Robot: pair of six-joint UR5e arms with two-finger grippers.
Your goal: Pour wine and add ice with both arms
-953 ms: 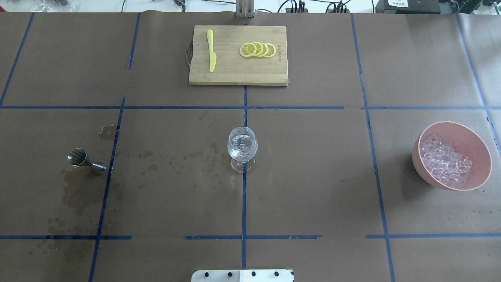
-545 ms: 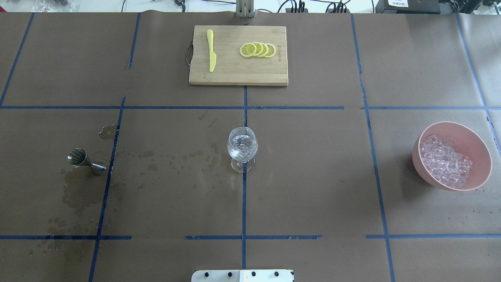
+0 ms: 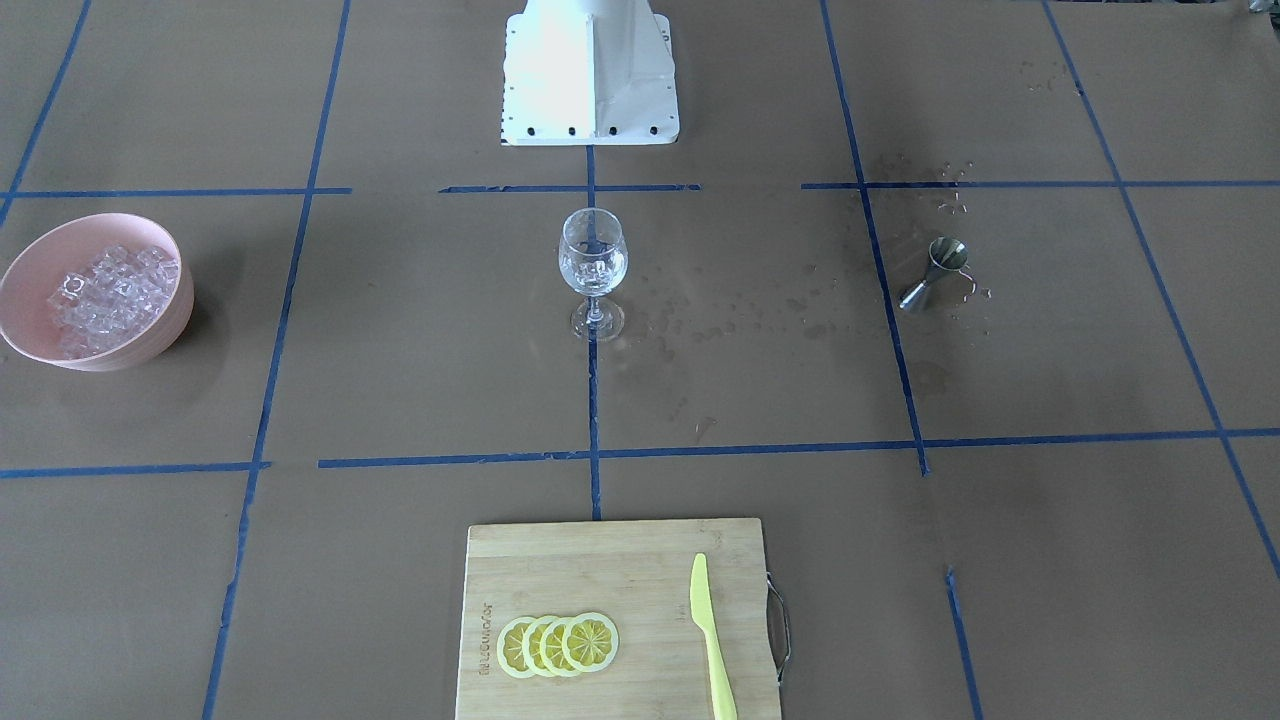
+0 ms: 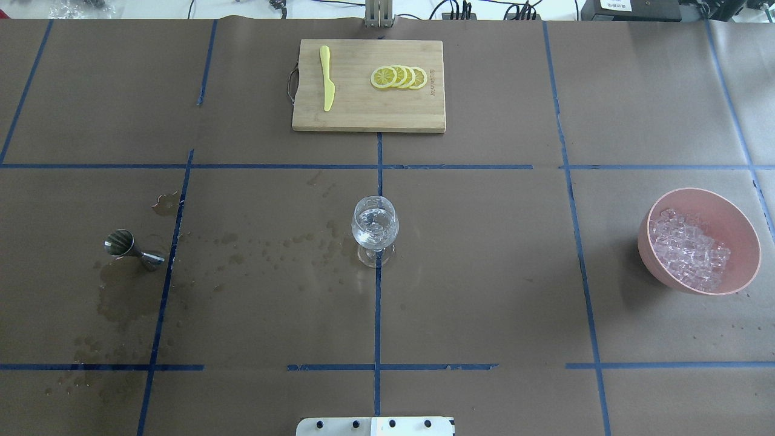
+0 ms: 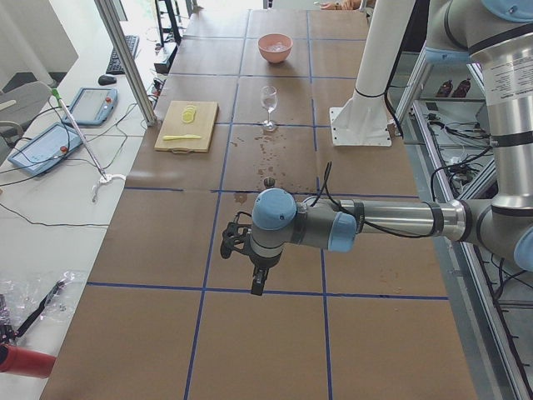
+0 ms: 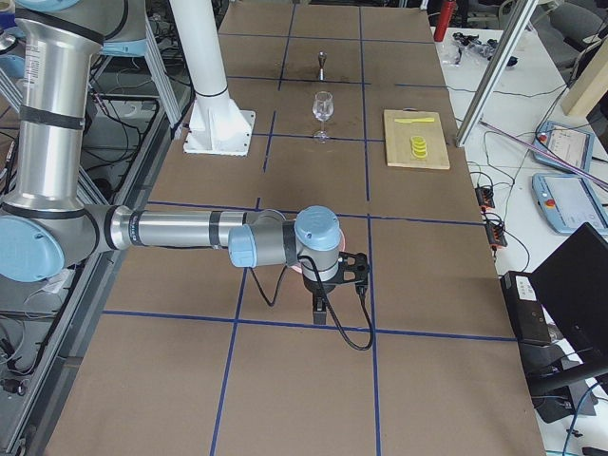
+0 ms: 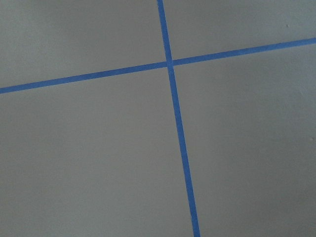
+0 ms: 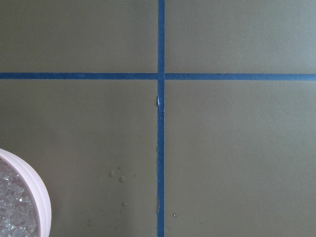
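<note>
A clear stemmed glass (image 4: pixel 375 227) (image 3: pixel 592 262) stands at the table's middle and holds a few pieces of ice in a little clear wine. A heap of ice (image 4: pixel 689 249) (image 3: pixel 103 286) fills a pink bowl (image 4: pixel 743 230) (image 3: pixel 20 262) (image 8: pixel 40 203) on the right. A steel jigger (image 4: pixel 129 247) (image 3: pixel 936 270) stands upright on the left among dark wet spots (image 4: pixel 266 248). My left gripper (image 5: pixel 259 282) and right gripper (image 6: pixel 319 310) show only in the side views, pointing down over bare paper; I cannot tell whether they are open or shut.
A wooden cutting board (image 4: pixel 399 112) at the far edge carries a yellow knife (image 4: pixel 327 77) and several lemon slices (image 4: pixel 399 77). The white pedestal (image 3: pixel 590 70) stands at the near edge. Blue tape lines grid the brown paper.
</note>
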